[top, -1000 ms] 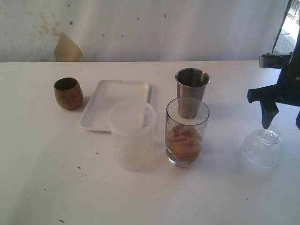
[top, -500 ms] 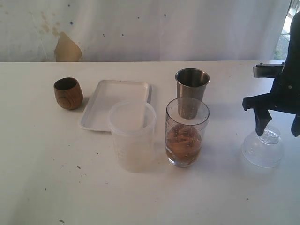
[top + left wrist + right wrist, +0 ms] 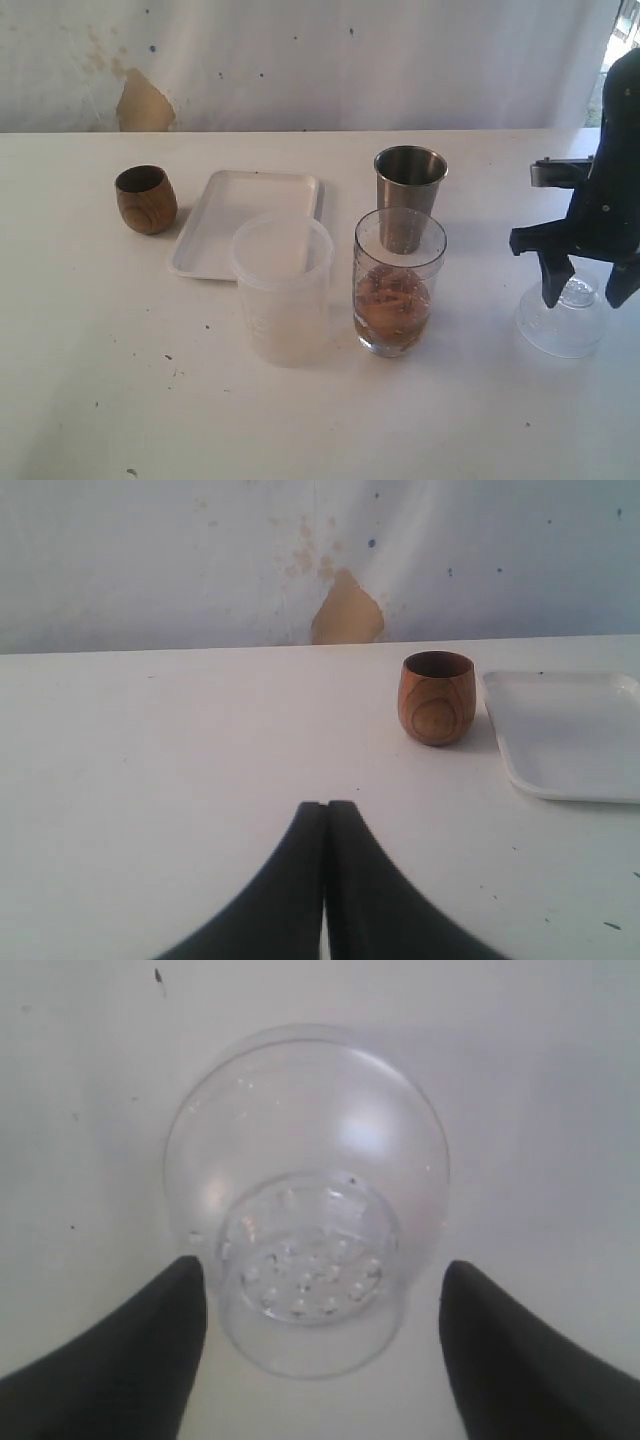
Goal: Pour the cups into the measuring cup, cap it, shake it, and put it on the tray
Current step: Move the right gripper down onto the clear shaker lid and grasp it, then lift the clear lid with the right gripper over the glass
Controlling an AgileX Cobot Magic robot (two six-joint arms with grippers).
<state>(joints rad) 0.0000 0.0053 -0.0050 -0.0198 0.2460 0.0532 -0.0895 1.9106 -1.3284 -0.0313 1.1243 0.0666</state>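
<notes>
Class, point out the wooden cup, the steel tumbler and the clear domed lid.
wooden cup (image 3: 146,205), exterior view, side wall.
steel tumbler (image 3: 410,195), exterior view, outer wall below rim.
clear domed lid (image 3: 305,1255), right wrist view, perforated top.

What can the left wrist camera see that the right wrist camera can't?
Only the left wrist view shows the brown wooden cup, part of the white tray and the left arm's jaws pressed shut. Only the right wrist view shows a clear dome lid with small holes, between the right arm's jaws, which stand open. Both show the white table.
</notes>
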